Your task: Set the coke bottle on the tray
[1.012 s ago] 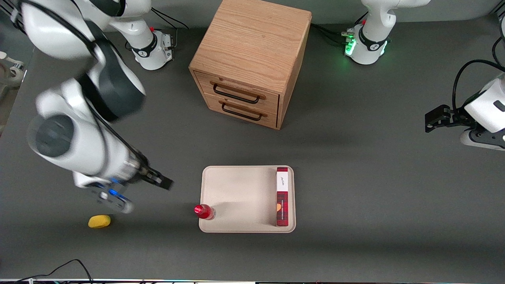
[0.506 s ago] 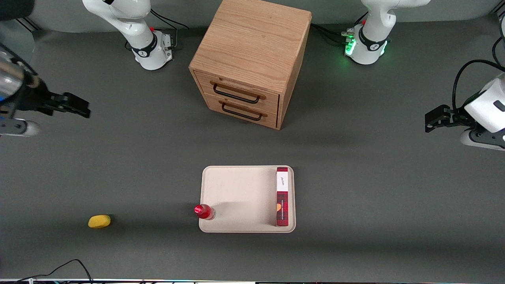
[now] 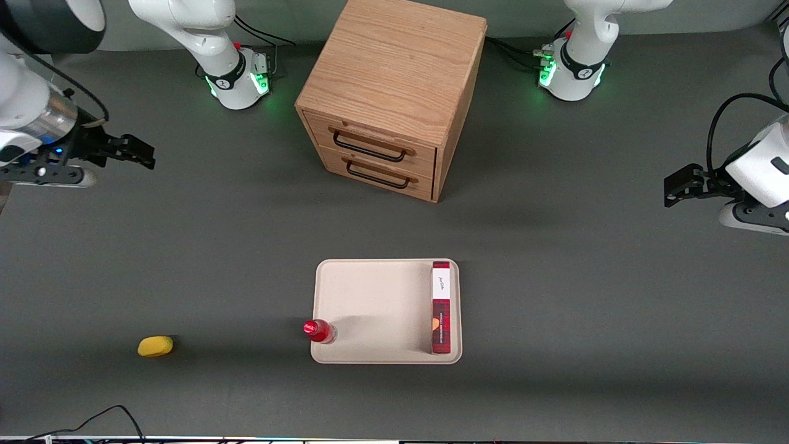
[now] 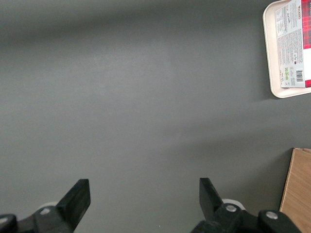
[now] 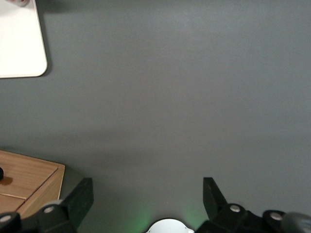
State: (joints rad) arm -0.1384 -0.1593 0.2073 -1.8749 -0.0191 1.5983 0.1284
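**Bottle on the tray's edge, hand withdrawn**

While I hold the hand (image 3: 143,154) empty with its fingers apart at the upper left of the front view, well apart from everything, the coke bottle (image 3: 318,331) stands upright at the lower-left corner of the beige tray (image 3: 370,296). I cannot tell whether it sits fully inside the rim. A red plaid box (image 3: 441,307) lies on the tray. I judge the task done or nearly so.

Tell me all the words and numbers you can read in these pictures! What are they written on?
Nothing can be read for sure.
Plaid box on the tray: cursive writing on its white end, too small to read.
Same box, its label with fine print and a barcode: too small to read.
Coke bottle: no readable label.
Claw, open, toward the working arm's end of the table: no writing.
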